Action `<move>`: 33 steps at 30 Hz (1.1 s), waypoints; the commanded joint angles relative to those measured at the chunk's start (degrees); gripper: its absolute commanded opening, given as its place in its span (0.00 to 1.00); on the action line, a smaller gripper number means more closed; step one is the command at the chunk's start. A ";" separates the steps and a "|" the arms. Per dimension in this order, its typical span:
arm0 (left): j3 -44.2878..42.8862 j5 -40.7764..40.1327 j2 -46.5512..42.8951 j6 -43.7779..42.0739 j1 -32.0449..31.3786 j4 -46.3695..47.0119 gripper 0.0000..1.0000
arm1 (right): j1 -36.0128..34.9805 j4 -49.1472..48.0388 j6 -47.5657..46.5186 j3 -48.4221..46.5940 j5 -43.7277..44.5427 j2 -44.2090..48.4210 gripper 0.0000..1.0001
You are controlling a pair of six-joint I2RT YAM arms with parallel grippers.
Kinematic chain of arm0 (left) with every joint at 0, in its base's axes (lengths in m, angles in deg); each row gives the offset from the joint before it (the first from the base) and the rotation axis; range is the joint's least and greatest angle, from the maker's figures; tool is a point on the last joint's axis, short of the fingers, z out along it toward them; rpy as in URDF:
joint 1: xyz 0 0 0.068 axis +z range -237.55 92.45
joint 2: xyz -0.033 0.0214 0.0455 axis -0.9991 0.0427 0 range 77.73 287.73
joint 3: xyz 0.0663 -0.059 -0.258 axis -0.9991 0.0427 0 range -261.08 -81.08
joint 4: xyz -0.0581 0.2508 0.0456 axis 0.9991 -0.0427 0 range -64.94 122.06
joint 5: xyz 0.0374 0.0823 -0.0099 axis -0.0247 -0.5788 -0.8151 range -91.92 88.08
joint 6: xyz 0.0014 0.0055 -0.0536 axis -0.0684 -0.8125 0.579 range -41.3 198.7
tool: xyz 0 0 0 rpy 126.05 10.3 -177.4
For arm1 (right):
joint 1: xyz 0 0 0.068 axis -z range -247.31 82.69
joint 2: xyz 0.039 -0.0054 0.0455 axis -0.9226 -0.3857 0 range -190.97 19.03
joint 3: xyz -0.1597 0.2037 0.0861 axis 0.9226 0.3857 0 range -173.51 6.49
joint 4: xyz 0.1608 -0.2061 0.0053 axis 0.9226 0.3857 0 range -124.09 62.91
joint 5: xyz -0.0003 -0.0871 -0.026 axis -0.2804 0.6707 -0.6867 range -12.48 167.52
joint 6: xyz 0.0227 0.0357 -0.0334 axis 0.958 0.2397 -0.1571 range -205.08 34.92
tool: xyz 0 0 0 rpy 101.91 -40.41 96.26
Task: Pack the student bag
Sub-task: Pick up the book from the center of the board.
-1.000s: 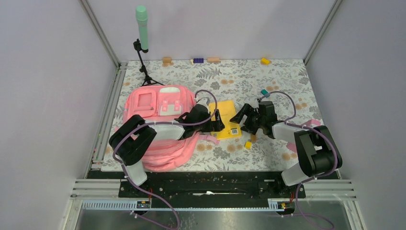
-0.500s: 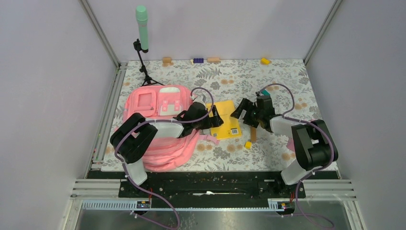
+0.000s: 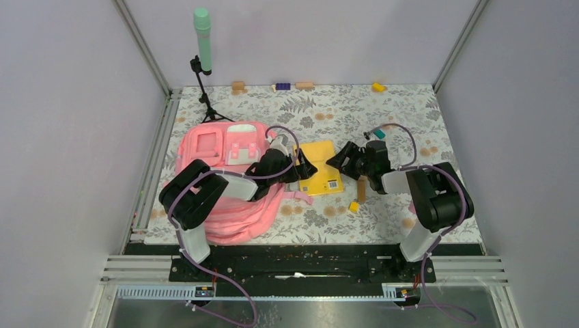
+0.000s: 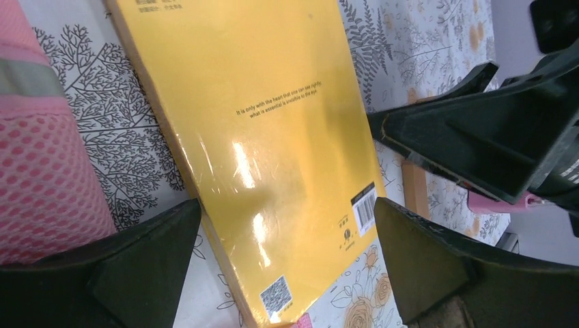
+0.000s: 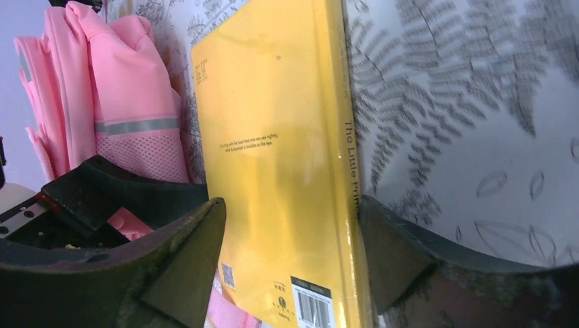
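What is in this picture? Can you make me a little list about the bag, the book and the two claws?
bag: pink, lying on the table, left side
book: yellow, flat on the table, right of the bag, not in it
left claw: open, book between its fingers
right claw: open, book between its fingers
book packed: not yet

Yellow book (image 4: 273, 137) glossy and smooth; student bag (image 4: 41, 171) soft cloth with mesh.

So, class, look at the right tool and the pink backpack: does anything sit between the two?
Yes. The yellow book lies flat between the right tool and the backpack. The open left tool sits at the book's edge nearest the backpack.
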 commanded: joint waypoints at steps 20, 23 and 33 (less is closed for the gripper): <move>5.46 16.38 -0.90 -1.64 -1.12 11.91 0.98 | -3.92 -41.06 26.94 12.44 -19.86 0.47 0.16; 6.16 18.10 -0.81 -1.39 -1.21 14.28 0.98 | -3.87 -40.51 24.73 12.46 -18.56 0.48 0.15; 7.60 20.17 -0.19 0.01 -1.83 19.85 0.97 | -4.48 -28.46 16.63 10.88 -15.41 1.91 0.17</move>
